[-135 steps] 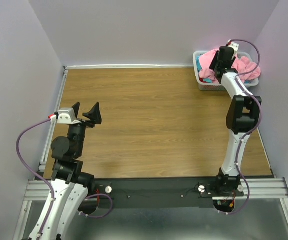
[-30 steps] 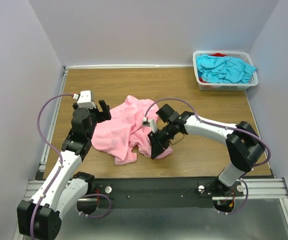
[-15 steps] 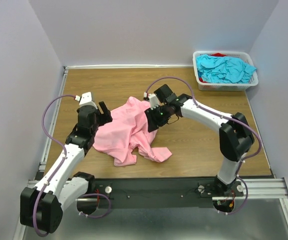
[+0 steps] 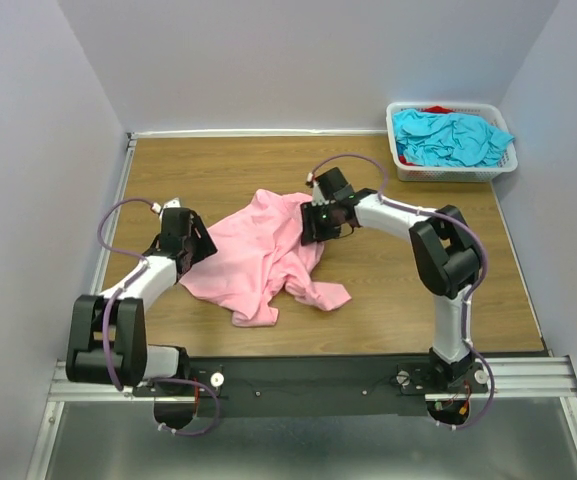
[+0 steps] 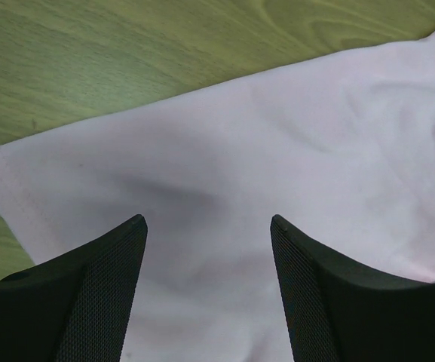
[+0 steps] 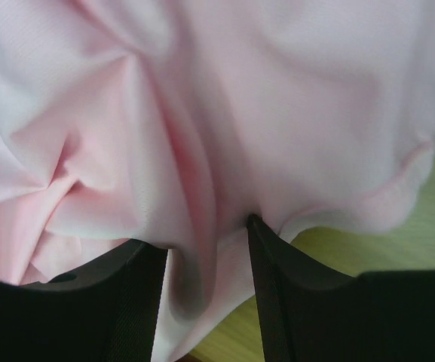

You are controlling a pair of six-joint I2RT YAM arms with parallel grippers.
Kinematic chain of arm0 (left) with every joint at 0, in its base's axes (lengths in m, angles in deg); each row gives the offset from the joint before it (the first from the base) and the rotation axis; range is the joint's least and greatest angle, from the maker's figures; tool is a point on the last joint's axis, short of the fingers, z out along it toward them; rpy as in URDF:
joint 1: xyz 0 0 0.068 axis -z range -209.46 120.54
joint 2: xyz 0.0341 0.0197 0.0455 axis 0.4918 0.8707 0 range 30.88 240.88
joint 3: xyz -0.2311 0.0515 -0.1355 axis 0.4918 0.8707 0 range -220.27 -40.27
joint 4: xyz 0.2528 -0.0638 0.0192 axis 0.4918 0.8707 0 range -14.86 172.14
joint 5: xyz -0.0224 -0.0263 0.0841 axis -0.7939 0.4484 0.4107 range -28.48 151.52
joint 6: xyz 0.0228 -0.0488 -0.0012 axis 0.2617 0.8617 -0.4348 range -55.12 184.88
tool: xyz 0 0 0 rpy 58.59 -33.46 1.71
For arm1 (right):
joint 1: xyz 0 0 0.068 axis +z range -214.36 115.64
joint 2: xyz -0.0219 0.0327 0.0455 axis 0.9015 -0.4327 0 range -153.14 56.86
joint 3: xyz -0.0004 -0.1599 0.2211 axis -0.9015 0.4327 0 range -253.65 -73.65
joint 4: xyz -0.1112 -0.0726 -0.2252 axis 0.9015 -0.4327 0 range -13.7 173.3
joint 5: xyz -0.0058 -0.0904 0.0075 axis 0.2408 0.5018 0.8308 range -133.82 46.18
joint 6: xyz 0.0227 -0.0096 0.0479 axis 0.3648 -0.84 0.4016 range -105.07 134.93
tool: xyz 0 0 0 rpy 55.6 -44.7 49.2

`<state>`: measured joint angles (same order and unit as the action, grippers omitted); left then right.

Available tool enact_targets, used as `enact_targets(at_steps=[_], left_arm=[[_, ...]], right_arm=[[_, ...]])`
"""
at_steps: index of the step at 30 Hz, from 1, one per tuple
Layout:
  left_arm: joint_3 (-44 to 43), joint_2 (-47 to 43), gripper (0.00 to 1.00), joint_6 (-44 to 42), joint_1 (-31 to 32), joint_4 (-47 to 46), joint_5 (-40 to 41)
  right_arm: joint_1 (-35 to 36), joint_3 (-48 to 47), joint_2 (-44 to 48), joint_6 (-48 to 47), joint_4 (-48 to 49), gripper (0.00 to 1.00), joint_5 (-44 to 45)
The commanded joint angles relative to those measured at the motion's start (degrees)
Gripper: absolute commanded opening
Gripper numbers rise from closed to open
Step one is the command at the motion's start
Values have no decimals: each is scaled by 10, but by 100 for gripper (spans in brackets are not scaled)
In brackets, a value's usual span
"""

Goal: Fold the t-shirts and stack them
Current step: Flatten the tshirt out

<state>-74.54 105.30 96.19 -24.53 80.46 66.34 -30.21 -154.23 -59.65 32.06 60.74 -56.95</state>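
A light pink t-shirt (image 4: 258, 255) lies crumpled in the middle of the wooden table (image 4: 228, 170). My left gripper (image 4: 194, 246) sits low at the shirt's left edge. In the left wrist view it (image 5: 207, 224) is open, with flat pink cloth (image 5: 277, 136) under and between the fingers. My right gripper (image 4: 313, 222) is at the shirt's far right edge. Its jaws (image 6: 204, 237) stand apart, open, with a loose fold of the pink cloth (image 6: 202, 90) bulging between them. More t-shirts, turquoise (image 4: 450, 138) and a bit of red (image 4: 436, 108), are heaped in the basket.
The white slotted basket (image 4: 404, 166) stands at the far right corner against the back wall. Grey walls close in the table at the left, back and right. Bare wood (image 6: 405, 256) shows just beyond the shirt's hem by the right fingers.
The pink shirt came out of the basket onto the table. In the last second my right gripper opened and moved from the shirt's near right corner to its far right edge. The left gripper dropped lower.
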Motion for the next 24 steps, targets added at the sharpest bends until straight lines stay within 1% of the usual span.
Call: enact_targets(at_steps=[1,5,12,14,15,16,17,18,20,21,23,24], left_arm=[[-33,51,74,-15,-6,-19,-41],[-41,93,74,-13,-6,-17,-33],[-113,190,71,-33,-6,6,10],[-157,227,70,-44,-7,23,34],[-177,239,70,-59,-8,31,59],[-217,265,70,-81,-8,46,72],[-238,281,70,-94,-9,53,89],[-281,294,70,-106,-11,60,125],[-323,338,69,-124,-18,79,156],[-365,353,69,-124,-21,86,168],[-404,397,69,-126,-22,84,176],[-443,419,69,-130,-21,73,178]], right_arm=[[-65,0,-30,2,17,54,50],[-78,-9,-33,-13,17,54,48],[-107,-20,-54,-13,17,54,70],[-115,-19,-53,-23,17,54,85],[-121,-18,-50,-28,17,54,93],[-124,-14,-44,-39,17,54,111],[-127,-13,-43,-46,16,54,120],[-131,-13,-40,-51,16,54,129],[-138,-12,-36,-67,16,54,165],[-139,-12,-36,-71,16,54,173],[-143,-22,-36,-78,14,54,188],[-144,-29,-34,-84,6,55,193]])
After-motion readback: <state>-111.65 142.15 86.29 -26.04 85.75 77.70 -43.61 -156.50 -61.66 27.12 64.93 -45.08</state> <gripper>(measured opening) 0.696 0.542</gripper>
